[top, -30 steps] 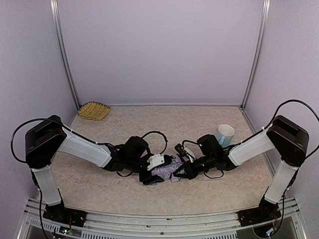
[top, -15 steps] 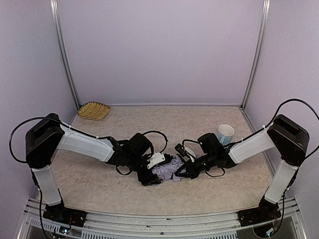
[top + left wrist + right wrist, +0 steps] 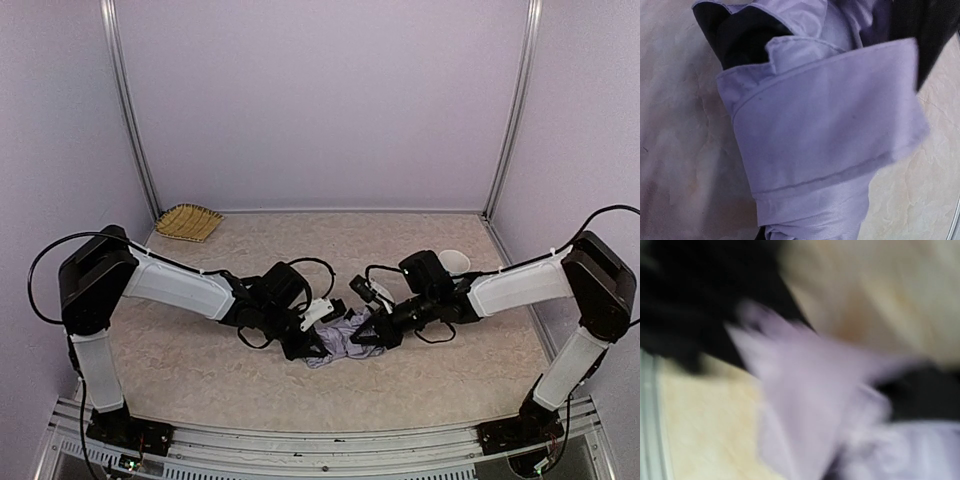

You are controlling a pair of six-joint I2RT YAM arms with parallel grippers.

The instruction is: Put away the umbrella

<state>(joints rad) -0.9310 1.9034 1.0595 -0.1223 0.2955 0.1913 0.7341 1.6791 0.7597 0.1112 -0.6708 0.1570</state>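
Note:
The umbrella [image 3: 341, 338] lies as a crumpled lavender bundle with black underside on the table between the two arms. My left gripper [image 3: 314, 343] presses into its left end, and the left wrist view is filled by lavender fabric and a wide strap [image 3: 825, 125] bunching toward the jaws, whose fingers are hidden. My right gripper [image 3: 369, 337] is at the bundle's right end. The right wrist view is blurred and shows pale fabric [image 3: 810, 405] running up from the jaws, with black fabric behind it.
A light-blue cup [image 3: 456, 260] stands behind the right forearm, partly covered by it. A woven basket [image 3: 188, 221] lies at the back left corner by the wall.
The left gripper has closed on the fabric after standing wide. The right gripper has risen a little, the right forearm now crosses in front of the cup, and the bundle looks more gathered.

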